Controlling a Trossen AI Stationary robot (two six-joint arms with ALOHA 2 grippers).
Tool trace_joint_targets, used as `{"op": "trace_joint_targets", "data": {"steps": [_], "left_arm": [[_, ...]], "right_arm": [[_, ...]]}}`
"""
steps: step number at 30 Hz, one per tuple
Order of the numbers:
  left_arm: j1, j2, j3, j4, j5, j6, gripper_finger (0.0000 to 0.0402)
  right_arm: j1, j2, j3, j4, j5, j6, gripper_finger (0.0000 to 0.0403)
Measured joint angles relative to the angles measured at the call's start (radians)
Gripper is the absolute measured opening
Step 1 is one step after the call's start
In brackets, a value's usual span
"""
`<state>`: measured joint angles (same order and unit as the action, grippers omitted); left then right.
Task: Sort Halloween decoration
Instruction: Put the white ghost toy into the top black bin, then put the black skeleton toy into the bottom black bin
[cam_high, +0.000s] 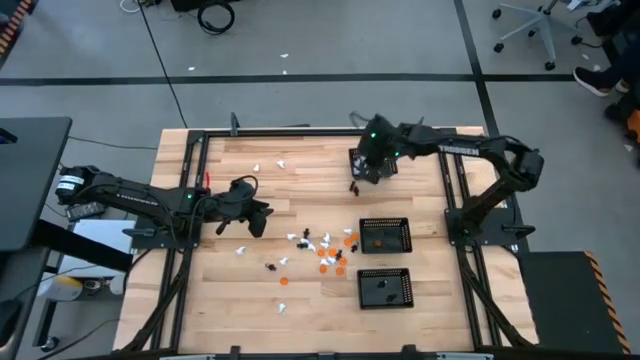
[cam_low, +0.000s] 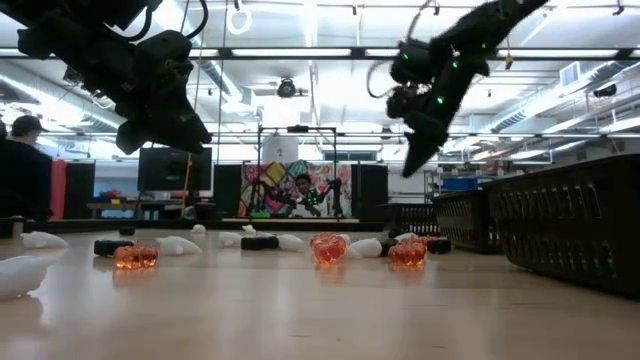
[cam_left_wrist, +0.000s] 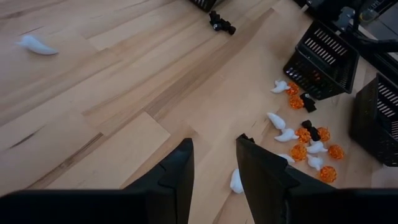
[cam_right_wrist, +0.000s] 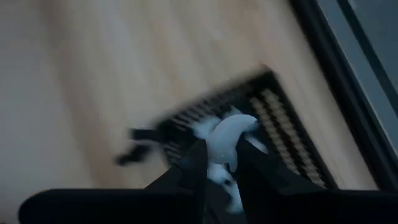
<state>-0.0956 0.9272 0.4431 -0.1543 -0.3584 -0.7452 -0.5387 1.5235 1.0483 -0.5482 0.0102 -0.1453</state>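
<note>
Pale wooden boards form the table (cam_high: 250, 300), seen from above inside a dark frame. On it, three black mesh trays stand toward the right: a far tray (cam_high: 366, 163), a middle tray (cam_high: 386, 236) and a near tray (cam_high: 386, 288). The Halloween decoration (cam_high: 322, 248) lies mostly as a loose scatter of white, orange and black figures just left of the middle tray, with a few white strays farther off. The right gripper (cam_high: 370, 168) hangs over the far tray; the left gripper (cam_high: 252, 216) hovers left of the scatter, clearly the nearer arm to it.

At table height, both arms hang above the surface, and the figures sit in a row across the middle distance, with tray walls at the right. A person shows far back in the room.

From the left wrist, the left gripper's fingers (cam_left_wrist: 171, 180) stand apart with nothing between them. A white figure by the fingertips (cam_left_wrist: 236, 181) lies just beyond them, its long axis running roughly along the fingers; nothing blocks it, though the denser cluster lies farther on toward the trays.

From the right wrist, the right gripper's fingers (cam_right_wrist: 189, 171) are clamped on a white ghost figure (cam_right_wrist: 229, 135), held directly above the far tray, where other white pieces already lie. Releasing there looks like the coming move.
</note>
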Motion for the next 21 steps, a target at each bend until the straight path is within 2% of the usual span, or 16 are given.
{"op": "trace_joint_targets", "data": {"steps": [9, 14, 21], "left_arm": [[0.0, 0.0, 0.0, 0.001, 0.0, -0.012, 0.013], [0.0, 0.0, 0.0, 0.002, 0.004, -0.013, 0.013], [0.0, 0.0, 0.0, 0.002, 0.003, -0.013, 0.013]], "right_arm": [[-0.16, 0.082, -0.026, -0.004, -0.075, 0.065, 0.0092], [-0.19, 0.119, -0.026, -0.01, -0.141, 0.084, 0.0104], [-0.192, 0.126, -0.025, -0.016, -0.141, 0.082, 0.0112]]}}
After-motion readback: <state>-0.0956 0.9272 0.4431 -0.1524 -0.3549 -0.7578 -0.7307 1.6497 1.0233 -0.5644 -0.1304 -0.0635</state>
